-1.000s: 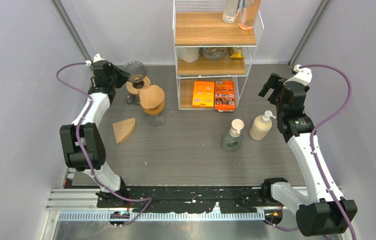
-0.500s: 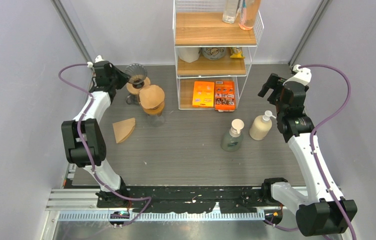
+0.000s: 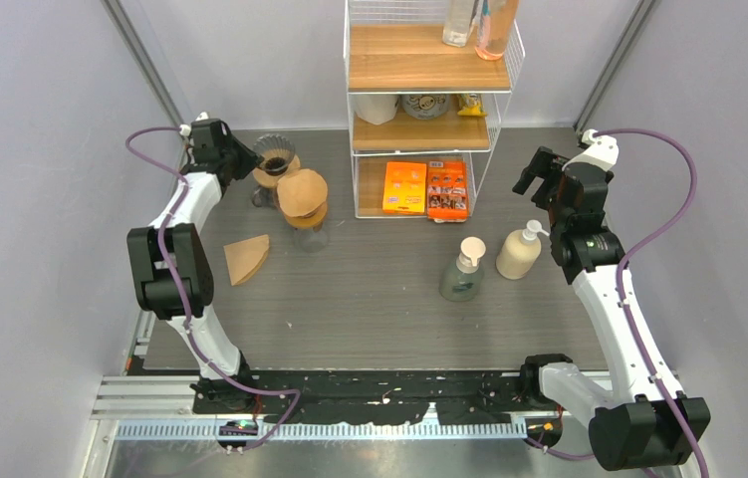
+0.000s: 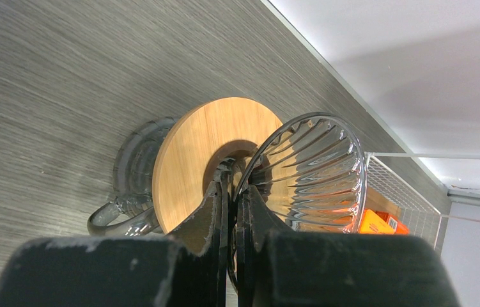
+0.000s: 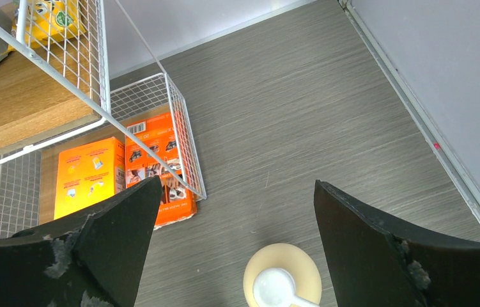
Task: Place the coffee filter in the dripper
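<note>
Top: left claw pinching clear ribbed glass dripper; brown paper cone filter lying apart on tabletop. Left wrist: jaws nearly shut on dripper rim. Right wrist: right claw gaping, empty. Likely steadying dripper; next, fetching filter.

High rear overview; close wrist views of dripper and orange boxes

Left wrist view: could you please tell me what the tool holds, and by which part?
The left tool pinches the glass dripper by its near rim.
</note>
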Robot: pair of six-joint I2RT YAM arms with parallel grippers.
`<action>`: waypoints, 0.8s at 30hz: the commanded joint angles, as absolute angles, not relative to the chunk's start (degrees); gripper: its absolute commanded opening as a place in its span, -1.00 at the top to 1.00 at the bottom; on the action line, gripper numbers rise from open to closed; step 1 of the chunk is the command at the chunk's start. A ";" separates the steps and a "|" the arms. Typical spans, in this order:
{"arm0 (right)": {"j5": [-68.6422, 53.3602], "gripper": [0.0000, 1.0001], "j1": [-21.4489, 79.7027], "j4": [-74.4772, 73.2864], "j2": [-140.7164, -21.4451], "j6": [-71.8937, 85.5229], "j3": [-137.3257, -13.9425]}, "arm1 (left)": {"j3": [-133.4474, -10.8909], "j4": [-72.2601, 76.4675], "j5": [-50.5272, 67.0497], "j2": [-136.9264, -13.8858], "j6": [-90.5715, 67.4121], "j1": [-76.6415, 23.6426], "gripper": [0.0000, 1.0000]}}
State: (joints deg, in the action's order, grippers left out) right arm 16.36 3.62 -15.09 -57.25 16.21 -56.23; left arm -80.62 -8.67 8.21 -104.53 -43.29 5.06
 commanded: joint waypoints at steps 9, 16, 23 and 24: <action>16.00 -0.91 3.43 -13.53 -57.10 15.63 -56.25 | -87.65 -23.49 7.34 -106.20 -39.27 5.47 1.00; 16.85 -0.91 3.43 -14.84 -56.81 14.86 -57.13 | -91.34 -30.61 6.48 -109.46 -36.33 5.52 1.00; 16.48 -0.91 3.45 -14.57 -57.38 14.76 -56.83 | -90.29 -34.80 5.11 -110.67 -34.83 5.53 1.00; 16.46 -0.91 3.43 -14.58 -57.48 14.77 -56.80 | -90.09 -35.74 4.31 -110.91 -34.35 5.53 1.00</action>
